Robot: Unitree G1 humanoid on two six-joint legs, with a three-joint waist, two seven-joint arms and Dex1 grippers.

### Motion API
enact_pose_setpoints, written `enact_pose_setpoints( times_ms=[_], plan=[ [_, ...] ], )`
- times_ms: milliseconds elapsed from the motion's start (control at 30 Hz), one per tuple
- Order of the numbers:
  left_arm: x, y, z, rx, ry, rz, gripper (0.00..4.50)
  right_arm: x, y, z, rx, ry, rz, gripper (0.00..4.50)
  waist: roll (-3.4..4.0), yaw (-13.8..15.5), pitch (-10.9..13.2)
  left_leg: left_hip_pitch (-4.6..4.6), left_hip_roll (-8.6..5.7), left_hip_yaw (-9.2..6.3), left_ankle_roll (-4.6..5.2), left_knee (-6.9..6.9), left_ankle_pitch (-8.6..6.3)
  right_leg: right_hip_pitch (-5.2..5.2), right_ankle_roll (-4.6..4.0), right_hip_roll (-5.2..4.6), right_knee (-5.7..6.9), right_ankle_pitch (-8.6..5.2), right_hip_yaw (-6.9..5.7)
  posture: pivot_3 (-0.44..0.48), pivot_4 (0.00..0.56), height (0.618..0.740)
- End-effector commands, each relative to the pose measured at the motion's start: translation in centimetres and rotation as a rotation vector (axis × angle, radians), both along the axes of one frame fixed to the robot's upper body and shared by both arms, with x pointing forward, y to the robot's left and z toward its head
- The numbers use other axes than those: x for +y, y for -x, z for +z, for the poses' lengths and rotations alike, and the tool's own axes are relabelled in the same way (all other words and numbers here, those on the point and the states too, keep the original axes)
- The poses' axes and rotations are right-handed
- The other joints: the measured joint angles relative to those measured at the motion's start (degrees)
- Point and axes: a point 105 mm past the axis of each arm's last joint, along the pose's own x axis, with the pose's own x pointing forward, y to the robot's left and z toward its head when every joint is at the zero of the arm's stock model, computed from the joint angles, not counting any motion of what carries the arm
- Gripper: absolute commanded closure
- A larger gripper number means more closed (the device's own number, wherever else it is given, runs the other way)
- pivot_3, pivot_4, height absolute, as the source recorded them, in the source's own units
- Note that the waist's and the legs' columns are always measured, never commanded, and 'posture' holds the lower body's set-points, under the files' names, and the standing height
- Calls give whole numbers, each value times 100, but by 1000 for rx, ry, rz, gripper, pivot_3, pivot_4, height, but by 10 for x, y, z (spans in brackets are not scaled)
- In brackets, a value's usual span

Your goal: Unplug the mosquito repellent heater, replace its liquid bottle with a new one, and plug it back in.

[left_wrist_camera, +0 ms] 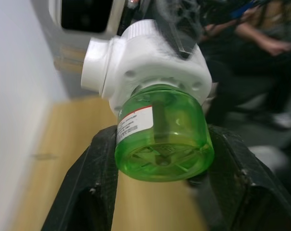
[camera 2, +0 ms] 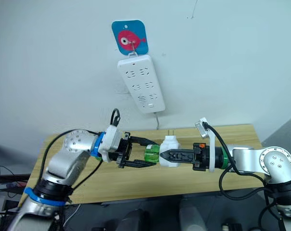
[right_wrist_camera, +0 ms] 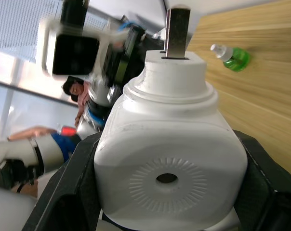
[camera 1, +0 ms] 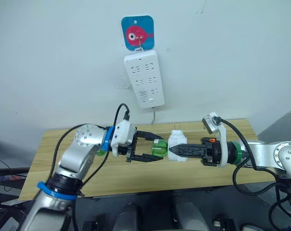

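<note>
Heater (camera 1: 177, 146) hangs over the worktop's (camera 1: 136, 175) middle, clamped in our right gripper (camera 1: 177, 149); our left gripper (camera 1: 152, 149) pinches its green bottle (left_wrist_camera: 160, 139), so we judge the opposed holds serve to twist it free.

A lab test bench: plain wooden table (camera 1: 136, 178) against a bare white wall (camera 1: 49, 62), power strip (camera 1: 144, 78) hanging from a hook.
</note>
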Motion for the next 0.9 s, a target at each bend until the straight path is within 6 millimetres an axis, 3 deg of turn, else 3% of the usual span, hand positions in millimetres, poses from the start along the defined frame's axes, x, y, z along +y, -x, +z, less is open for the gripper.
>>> enact_pose_setpoints(
  times_ms=[33, 133, 267, 333, 533, 600, 733, 900],
  plan=[
    [13, 13, 5, 479, -147, -55, 2261, 6, 13, 21, -162, -4, 104, 1468, -1, -26, 3, -3, 0, -2, 0, 0, 0, -2, 18, 3, 0, -11, -1, -157, 180, 740],
    [15, 12, 13, 600, -152, -49, 2261, 8, 16, 20, -219, 21, 140, 1468, -1, -32, 3, 2, -1, -2, 1, -2, -1, -1, 23, 3, -1, -14, -1, -157, 180, 740],
    [13, 15, 16, 539, -108, -74, 2261, 12, 9, 24, -213, -32, 103, 1468, -2, -28, 5, 0, 3, -7, 3, -7, -2, -10, -1, -3, 3, 0, -4, -157, 180, 740],
    [12, 8, 12, 437, -79, -32, 2261, 10, 6, 23, -195, -39, 78, 1468, -1, -14, 6, -1, 3, -14, 2, -9, -2, -10, -9, -27, 3, 5, -4, -168, 178, 740],
    [18, 2, -1, -17, 50, 58, 349, -3, -4, 20, -114, -58, -18, 1468, -3, 52, 6, -3, 0, -11, 0, -7, -2, -8, -13, -46, -5, 6, 10, -165, 180, 740],
    [22, 2, -9, -143, 83, 102, 317, -8, -7, 20, -93, -66, -51, 1468, -3, 87, 6, -9, 0, -10, 0, -7, -2, -9, -17, -50, -13, 9, 11, -165, 180, 740],
    [17, 3, -5, -419, 240, 149, 317, -14, -11, 21, -63, -85, -94, 1468, -2, 156, 6, -12, -2, -9, 0, -4, -2, -9, -20, -52, -14, 11, 10, -161, 181, 740],
    [0, 4, 4, -536, 365, 154, 317, -12, -7, 20, -47, -84, -91, 1468, -4, 221, 5, -20, -6, -8, 0, 9, -1, -4, -17, -52, -15, 14, 10, -158, 178, 740]
  ],
)
